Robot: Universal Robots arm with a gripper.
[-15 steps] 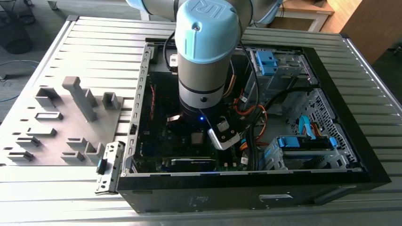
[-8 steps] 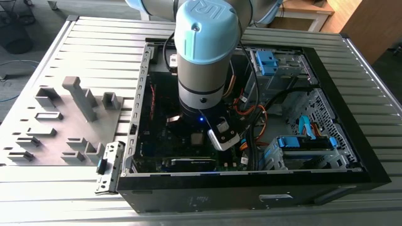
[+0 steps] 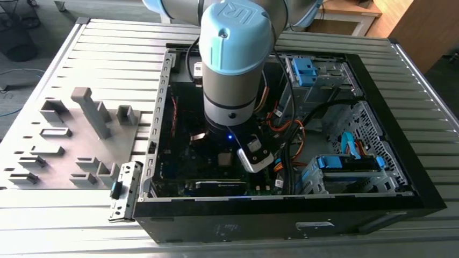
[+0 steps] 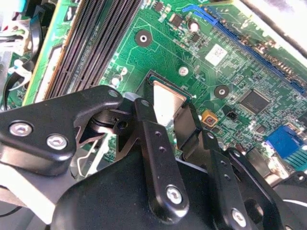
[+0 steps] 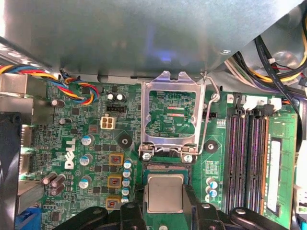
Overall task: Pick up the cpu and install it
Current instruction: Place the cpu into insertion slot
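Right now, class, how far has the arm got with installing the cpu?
Done: the small square silver-topped cpu is picked up and at the open socket of the green motherboard. In hand: the end effector grips its two edges there; whether it is seated, I cannot tell. Left: the silver metal retention frame stands flipped up, not yet closed.

Overall: even indoor light, slatted table bright, no harsh shadows.
Inside: computer case pretty dim in the exterior view, arm shading it, tiny blue glow below.
Glare: cpu top washed out pale.
Blur: grey panel soft and hazy; gripper close, black, low detail.
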